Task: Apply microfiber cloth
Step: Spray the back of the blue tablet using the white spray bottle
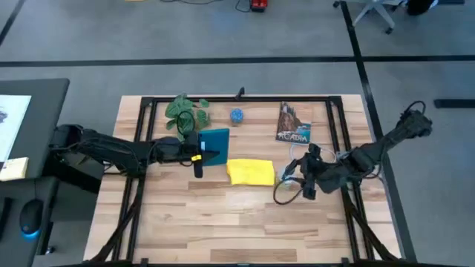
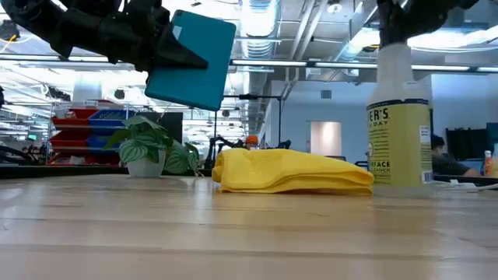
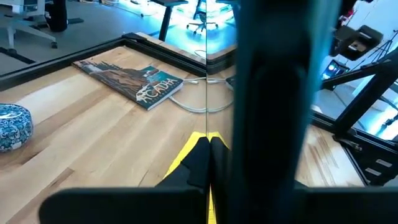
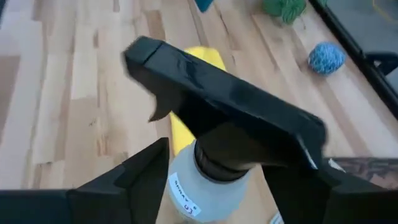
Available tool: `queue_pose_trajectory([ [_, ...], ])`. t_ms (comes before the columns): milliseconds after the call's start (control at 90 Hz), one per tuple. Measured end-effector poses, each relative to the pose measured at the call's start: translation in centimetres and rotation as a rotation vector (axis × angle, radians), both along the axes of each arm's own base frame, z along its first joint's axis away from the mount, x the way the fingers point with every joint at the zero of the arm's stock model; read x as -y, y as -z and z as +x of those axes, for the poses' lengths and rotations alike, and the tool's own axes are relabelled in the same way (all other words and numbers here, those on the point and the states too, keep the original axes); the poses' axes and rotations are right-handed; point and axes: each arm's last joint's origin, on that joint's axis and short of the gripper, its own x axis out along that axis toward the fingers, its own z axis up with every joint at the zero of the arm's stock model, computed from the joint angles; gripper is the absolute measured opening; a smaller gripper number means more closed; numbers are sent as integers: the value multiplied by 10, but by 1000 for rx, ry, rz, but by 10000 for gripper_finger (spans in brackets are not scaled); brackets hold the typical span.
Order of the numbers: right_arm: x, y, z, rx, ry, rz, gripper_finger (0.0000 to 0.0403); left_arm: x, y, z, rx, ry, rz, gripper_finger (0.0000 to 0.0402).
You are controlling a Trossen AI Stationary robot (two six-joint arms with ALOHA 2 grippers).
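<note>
From above, I see the bright yellow floppy microfiber cloth (image 1: 251, 172) lying bunched on the pale wooden table (image 1: 223, 222), near the middle. My left gripper (image 1: 199, 157) sits just beside its left edge, clamped on the flat teal-backed tablet (image 1: 214, 145). My right gripper (image 1: 308, 178) is just off the cloth's right side, open around the neck of the clear spray bottle (image 1: 294, 176). A paperback book (image 1: 294, 124), a small blue patterned ball (image 1: 236, 116) and a potted green plant (image 1: 185, 113) line the far edge.

At table height, the tablet (image 2: 191, 61) hangs tilted in the air, well clear of the wood, and the cloth (image 2: 292, 172) lies as a low folded heap; the bottle (image 2: 399, 124) stands on the table close to the cloth's end.

My left wrist camera is partly blocked by the tablet's edge (image 3: 273, 106), with only a sliver of yellow (image 3: 186, 155) below it.

My right wrist camera shows the bottle's dark trigger head (image 4: 224, 109) between my fingers, the cloth (image 4: 186, 134) beyond.

Only my left claw is full, so I judge the right must move clear of the bottle first, away from the cloth. Then I should pinch a thick fold, not a single layer, and keep the tablet steady and angled toward it.
</note>
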Motion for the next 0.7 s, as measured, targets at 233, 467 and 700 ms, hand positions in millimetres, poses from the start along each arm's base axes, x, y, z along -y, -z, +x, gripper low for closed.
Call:
queue_pose_trajectory([
  [233,6,-4,12,21,-111,-18,265,0,1,0,-8,0,0,11],
  [467,13,-4,16,22,-70,-18,227,0,1,0,-8,1,1,11],
  [700,13,1,23,24,-15,15,115,0,1,0,-9,1,1,11],
])
